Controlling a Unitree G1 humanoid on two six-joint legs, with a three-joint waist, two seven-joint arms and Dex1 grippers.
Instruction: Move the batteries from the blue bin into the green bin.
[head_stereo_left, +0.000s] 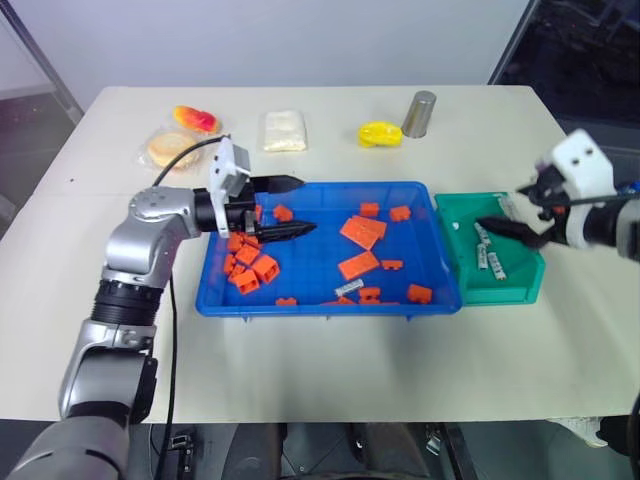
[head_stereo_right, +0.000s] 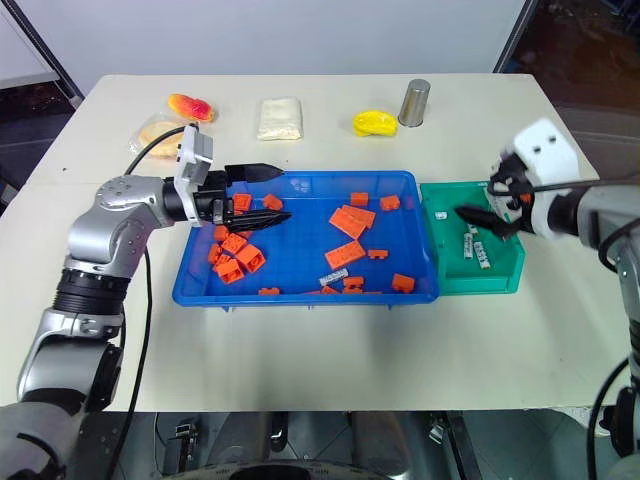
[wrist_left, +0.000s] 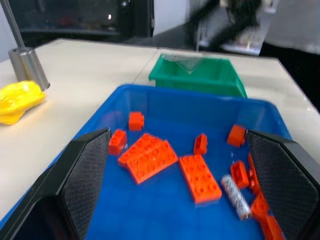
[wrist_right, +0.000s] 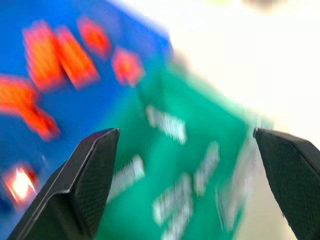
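Several batteries (head_stereo_left: 491, 250) are already lying in the green bin (head_stereo_left: 525, 280), which sits just beside the right end of the blue bin (head_stereo_left: 320, 297) on the pale worktop (head_stereo_left: 330, 360). One battery (head_stereo_left: 349, 289) is still in the blue bin, near its front wall, mixed in with the orange toy bricks (head_stereo_left: 362, 231) scattered all over the tray, with a denser bunch of them at the left end. You can see that battery up close in the left wrist view too, right next to a flat orange brick. The right gripper (head_stereo_left: 512, 215) hangs over the green bin with its fingers spread wide and nothing between them, pointing down and in toward the bin. The left gripper (head_stereo_left: 290, 206) is at the left end of the blue bin, pointing roughly level toward the right, fingers apart as well and empty, just above the brick pile. Along the back of the worktop there's a grey metal cup (head_stereo_left: 419, 113), a yellow lump (head_stereo_left: 380, 133), a pale packet (head_stereo_left: 283, 130) and some orange-and-yellow snack-looking stuff in a clear wrapper (head_stereo_left: 183, 135).
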